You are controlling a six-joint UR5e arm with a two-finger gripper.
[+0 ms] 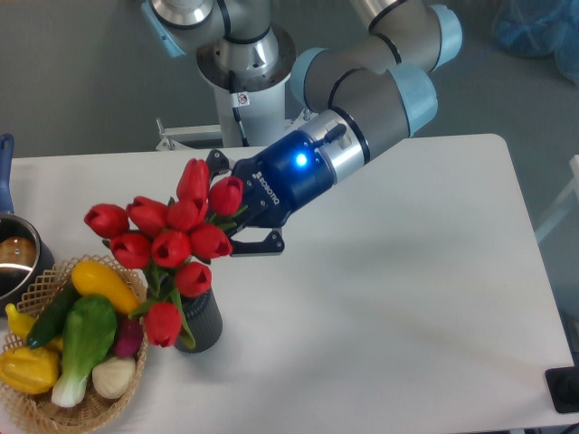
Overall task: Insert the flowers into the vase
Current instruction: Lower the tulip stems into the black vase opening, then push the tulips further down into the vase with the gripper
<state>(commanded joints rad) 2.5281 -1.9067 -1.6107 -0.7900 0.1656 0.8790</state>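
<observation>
"ROBOTIQ" — on the tool (237, 210)

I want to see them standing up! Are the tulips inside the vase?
Cannot tell. The flowers hide the mouth of the vase, and the gripper holds them.
</observation>
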